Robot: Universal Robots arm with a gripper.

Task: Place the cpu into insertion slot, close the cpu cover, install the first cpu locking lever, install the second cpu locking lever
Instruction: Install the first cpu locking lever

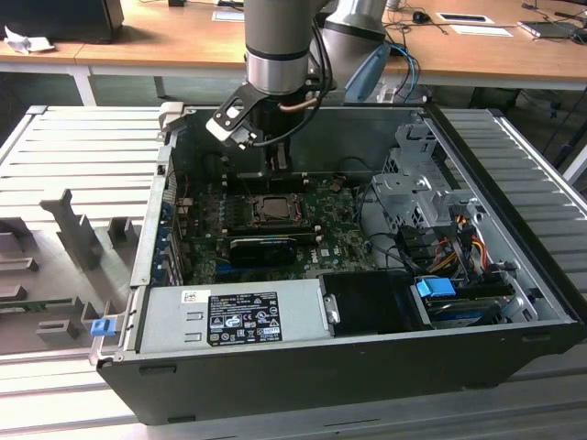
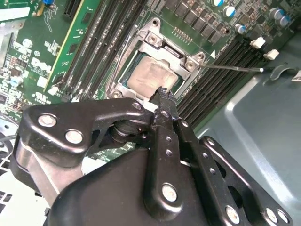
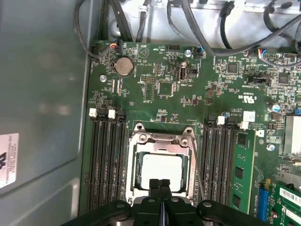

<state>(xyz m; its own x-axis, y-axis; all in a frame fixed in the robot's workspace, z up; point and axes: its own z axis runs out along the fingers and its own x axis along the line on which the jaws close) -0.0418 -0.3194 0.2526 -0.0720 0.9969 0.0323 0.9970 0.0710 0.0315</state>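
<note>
The cpu (image 3: 162, 169) lies silver face up in the insertion slot (image 1: 272, 209) on the green board; its top (image 2: 151, 75) is smudged. The cpu cover (image 3: 162, 139) lies flat over it, framing the chip through its cut-out, and in the second wrist view the cover (image 2: 160, 41) looks the same. My gripper (image 3: 160, 182) is shut with nothing between its fingers, the tips (image 2: 162, 92) right at the cover's edge over the chip. In the exterior view the gripper (image 1: 276, 167) hangs just above the socket. One thin wire lever (image 2: 235, 68) sticks out sideways from the socket, unlatched.
Black memory slots (image 3: 106, 160) flank the socket on both sides, and one green memory module (image 3: 243, 174) stands in a slot. A long black card (image 1: 264, 246) lies nearer the case front, with the power supply (image 1: 234, 316) beyond it. Cables (image 3: 197, 28) cross the case wall side.
</note>
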